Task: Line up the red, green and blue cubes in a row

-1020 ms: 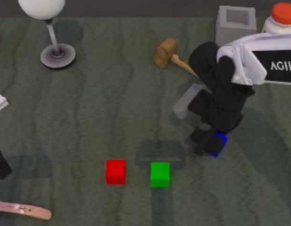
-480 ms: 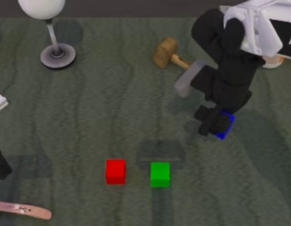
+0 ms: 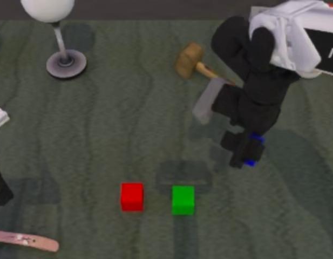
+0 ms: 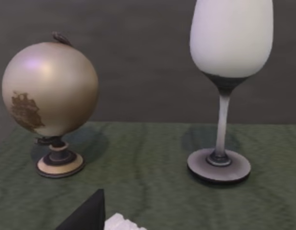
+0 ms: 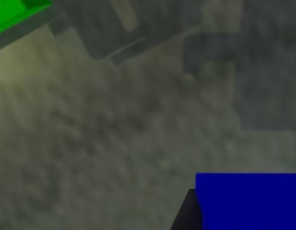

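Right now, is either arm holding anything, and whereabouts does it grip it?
Yes. The right pincer holds the blue cube by its sides, up off the table. The left arm sits parked at the table's left edge, holding nothing visible.

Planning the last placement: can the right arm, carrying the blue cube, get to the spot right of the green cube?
Probably yes. The right gripper holds the blue cube just above-right of the green cube, and nothing lies on the cloth between them.

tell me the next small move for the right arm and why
Probably carry the blue cube toward the spot just right of the green cube, then lower it. The right gripper holds the blue one above the table, apart from the others. The red cube and green one already sit side by side, so that spot would complete the row. The left arm stays parked at the table's left edge.
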Available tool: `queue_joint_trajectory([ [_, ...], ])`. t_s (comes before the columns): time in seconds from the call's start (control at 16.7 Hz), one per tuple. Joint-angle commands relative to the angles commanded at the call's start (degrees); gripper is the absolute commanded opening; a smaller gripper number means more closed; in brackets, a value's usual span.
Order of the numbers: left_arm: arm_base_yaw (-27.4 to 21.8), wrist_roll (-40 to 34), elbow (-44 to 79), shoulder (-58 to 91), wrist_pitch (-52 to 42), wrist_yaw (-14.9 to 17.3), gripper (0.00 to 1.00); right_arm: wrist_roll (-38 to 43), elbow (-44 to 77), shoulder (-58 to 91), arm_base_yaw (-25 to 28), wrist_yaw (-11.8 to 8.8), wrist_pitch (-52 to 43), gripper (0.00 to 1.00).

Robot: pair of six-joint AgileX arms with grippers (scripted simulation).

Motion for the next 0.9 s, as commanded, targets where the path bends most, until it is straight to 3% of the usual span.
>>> queue_joint_trajectory([
  [0.42, 0.0, 0.0, 0.0, 0.0, 0.0, 0.0, 1.00, -18.7, -5.8, -6.8, 6.7, -0.7, -1.3, 0.00],
  [0.9, 0.0, 0.0, 0.0, 0.0, 0.0, 0.0, 1.00, -20.0, -8.0, -6.6, 7.2, -0.8, 1.0, 0.00],
])
